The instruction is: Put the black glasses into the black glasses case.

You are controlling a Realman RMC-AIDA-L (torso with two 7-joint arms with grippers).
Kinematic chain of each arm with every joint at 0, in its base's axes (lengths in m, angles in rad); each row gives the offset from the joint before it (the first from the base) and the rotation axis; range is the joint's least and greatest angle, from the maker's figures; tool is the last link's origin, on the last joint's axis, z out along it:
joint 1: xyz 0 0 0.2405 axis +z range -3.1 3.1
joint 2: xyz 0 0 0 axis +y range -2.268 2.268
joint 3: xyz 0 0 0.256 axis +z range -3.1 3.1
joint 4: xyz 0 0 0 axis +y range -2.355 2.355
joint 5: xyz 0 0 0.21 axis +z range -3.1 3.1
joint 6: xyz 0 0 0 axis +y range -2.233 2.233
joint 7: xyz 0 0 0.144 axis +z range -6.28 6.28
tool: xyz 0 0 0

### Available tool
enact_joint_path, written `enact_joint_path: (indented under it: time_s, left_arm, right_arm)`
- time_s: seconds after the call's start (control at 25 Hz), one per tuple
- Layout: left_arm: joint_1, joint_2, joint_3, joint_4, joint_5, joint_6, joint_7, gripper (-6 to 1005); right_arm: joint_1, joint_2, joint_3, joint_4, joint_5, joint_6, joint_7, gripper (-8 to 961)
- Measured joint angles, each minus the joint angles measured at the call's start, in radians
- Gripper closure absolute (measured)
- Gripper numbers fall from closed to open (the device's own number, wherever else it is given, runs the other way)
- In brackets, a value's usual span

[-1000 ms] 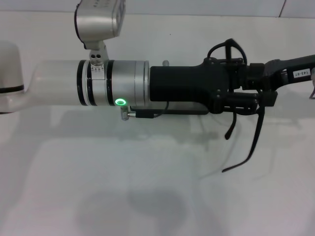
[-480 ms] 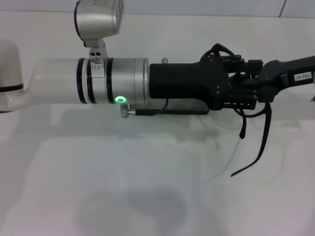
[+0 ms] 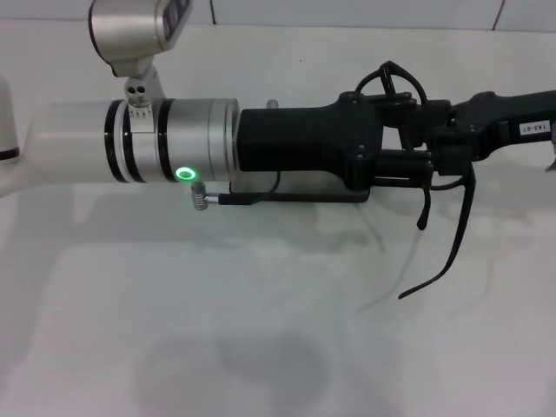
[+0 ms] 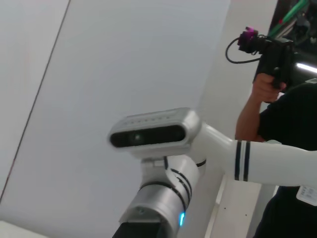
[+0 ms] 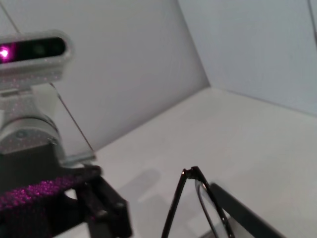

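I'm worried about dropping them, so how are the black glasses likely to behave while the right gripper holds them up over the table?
The black glasses look light and thin-framed, so probably fragile under a hard squeeze. Their slim temple arms hang down unfolded and may swing or snag. Held by the right gripper, smooth frames could slip; how the fingers stand is hidden.

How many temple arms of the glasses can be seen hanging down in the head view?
2. The long one slants down from the glasses held by the right tool; the short one hangs just to its left. The rest of the frame is mostly hidden behind the tools.
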Motion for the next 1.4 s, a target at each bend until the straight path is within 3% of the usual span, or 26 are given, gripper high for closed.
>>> enact_joint_path:
  time_s: [0.4,0.72,1.04,1.28,1.4]
  left_arm:
    - [-0.006,-0.014,0.002,-0.031,0.0,-0.001,-0.031,242]
    - [-0.005,-0.016,0.0,-0.029,-0.008,-0.001,-0.031,243]
    - [0.037,0.017,0.0,-0.037,-0.061,0.054,-0.021,243]
    - [0.066,0.018,0.012,-0.101,-0.07,0.026,-0.025,242]
    - [0.058,0.008,0.052,-0.101,-0.065,-0.024,-0.025,242]
  right_arm:
    - [-0.041,0.017,-0.006,-0.061,0.079,-0.055,-0.103,845]
    - [-0.055,0.012,-0.001,-0.066,0.092,-0.073,-0.118,845]
    - [-0.093,0.005,0.09,-0.085,0.129,-0.08,-0.131,845]
    - [-0.168,0.003,0.13,-0.09,0.409,-0.158,-0.223,845]
    - [-0.199,0.017,0.13,-0.069,0.569,-0.193,-0.288,845]
